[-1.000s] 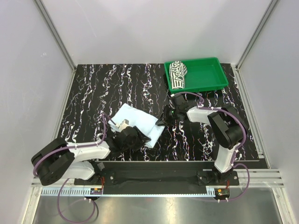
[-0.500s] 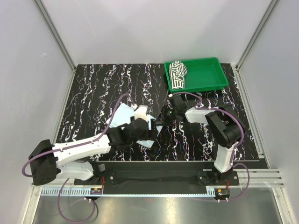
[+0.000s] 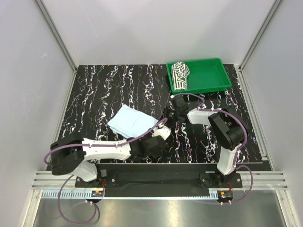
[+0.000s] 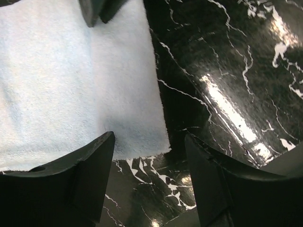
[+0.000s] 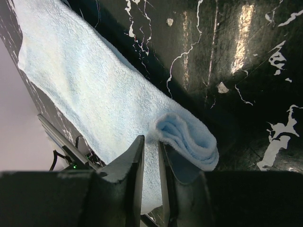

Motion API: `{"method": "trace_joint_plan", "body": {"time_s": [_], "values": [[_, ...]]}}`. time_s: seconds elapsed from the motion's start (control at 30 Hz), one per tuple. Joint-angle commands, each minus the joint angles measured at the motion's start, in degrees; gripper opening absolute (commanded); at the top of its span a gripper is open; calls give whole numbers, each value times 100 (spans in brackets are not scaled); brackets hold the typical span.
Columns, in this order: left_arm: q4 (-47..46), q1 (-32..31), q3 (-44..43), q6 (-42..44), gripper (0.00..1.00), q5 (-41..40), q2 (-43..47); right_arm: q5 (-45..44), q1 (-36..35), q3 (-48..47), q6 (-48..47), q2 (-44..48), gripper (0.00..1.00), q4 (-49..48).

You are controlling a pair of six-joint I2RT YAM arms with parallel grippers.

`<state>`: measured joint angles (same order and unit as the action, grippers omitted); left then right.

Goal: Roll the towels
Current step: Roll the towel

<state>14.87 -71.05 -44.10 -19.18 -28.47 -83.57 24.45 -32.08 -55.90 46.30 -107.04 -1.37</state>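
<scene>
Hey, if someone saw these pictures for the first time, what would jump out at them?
The pale blue towel lies flat on the black marbled table, one corner curled over where the right gripper appears to pinch it. The left gripper hovers open over another corner. At the far right, a rolled striped towel sits in a bright green tray.

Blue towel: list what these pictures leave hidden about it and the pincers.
- Right wrist: whether the right pincer pinches the blue towel; its own fingers cover the edge.
- Top: the towel's near corner, under the left pincer.
- Left wrist: the towel's left part, cut off by the frame.
</scene>
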Motion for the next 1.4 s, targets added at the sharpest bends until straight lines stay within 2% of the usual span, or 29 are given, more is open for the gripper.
{"method": "trace_joint_plan", "body": {"time_s": [0.0, 0.03, 0.07, 0.17, 0.27, 0.37, 0.47, 0.53, 0.57, 0.6, 0.83, 0.87, 0.9, 1.0, 1.03, 1.17, 1.37], "values": [[-301, -190, -81, 178, 66, -414, -237, -221, -88, -62, -201, -159, 25, 339], [-275, -190, -99, 152, 67, -440, -317, -212, -88, -61, -192, -159, 25, 356], [-240, -208, -117, 117, 73, -475, -396, -221, -88, -61, -192, -150, 24, 356], [-204, -217, -29, -111, 77, -624, -695, -230, -88, -79, -201, -133, 24, 400], [-292, -217, 94, -174, 77, -616, -845, -239, -88, -131, -245, -132, 24, 479], [67, -208, -159, -515, 77, -923, -1038, -239, -88, -175, -280, -159, 24, 532], [192, -208, -187, -604, 67, -959, -1249, -230, -88, -211, -315, -176, 24, 602], [147, -199, -134, -648, 54, -897, -1319, -256, -88, -220, -341, -168, 24, 655], [278, -199, -213, -727, 46, -967, -1407, -274, -88, -237, -367, -168, 24, 716], [349, -208, -257, -762, 25, -994, -1442, -282, -80, -246, -402, -168, 24, 751], [367, -208, -310, -745, 18, -749, -1452, -449, 51, -501, -675, -151, 26, 1278], [315, -208, -319, -745, 18, -574, -1425, -554, 139, -553, -745, -80, 29, 1471], [262, -208, -354, -736, 17, -442, -1356, -599, 227, -571, -789, -1, 38, 1586], [139, -208, -468, -780, 15, -10, -1241, -880, 745, -764, -1070, 490, 58, 2218], [130, -208, -581, -789, 15, 86, -1171, -959, 894, -843, -1158, 761, 68, 2394], [-36, -208, -828, -885, 14, 630, -995, -1747, 1448, -1572, -1667, 1343, 80, 3692], [-282, -190, -1180, -1193, 13, 1421, -907, -2786, 1862, -2162, -1835, 2213, 87, 4846]]}}
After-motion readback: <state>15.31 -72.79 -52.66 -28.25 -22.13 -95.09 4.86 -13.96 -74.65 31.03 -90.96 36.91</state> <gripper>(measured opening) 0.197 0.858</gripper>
